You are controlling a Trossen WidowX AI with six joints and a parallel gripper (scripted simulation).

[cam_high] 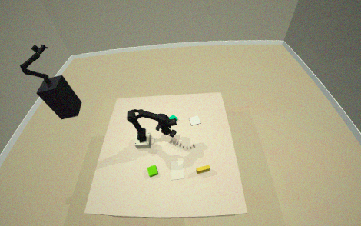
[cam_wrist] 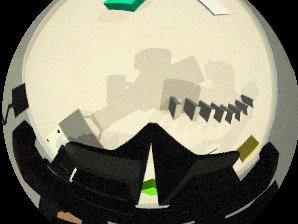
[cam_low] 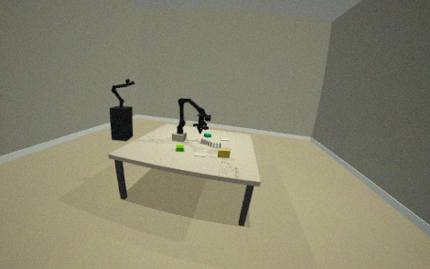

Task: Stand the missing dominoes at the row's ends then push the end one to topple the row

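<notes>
Several dark, thin dominoes point(cam_high: 183, 146) point(cam_low: 210, 144) point(cam_wrist: 205, 111) stand upright in a slightly curved row in front of the arm. The nearest domino point(cam_wrist: 173, 107) to the fingers stands at the row's left end in the wrist view. No domino shows lying flat. My gripper point(cam_high: 173, 133) point(cam_low: 199, 131) point(cam_wrist: 152, 127) is shut with nothing between its fingertips. It hangs above the table, off the row's arm-side end, and does not appear to touch any domino. The black fingers hide part of the table in the wrist view.
A teal block point(cam_high: 173, 117) point(cam_low: 208, 134) point(cam_wrist: 122, 5) and a white square point(cam_high: 195, 121) point(cam_low: 224, 139) lie behind the row. A green block point(cam_high: 153, 171) point(cam_low: 180, 148), a pale sheet point(cam_high: 177, 173) and a yellow block point(cam_high: 203, 168) point(cam_low: 224, 154) point(cam_wrist: 248, 149) lie in front.
</notes>
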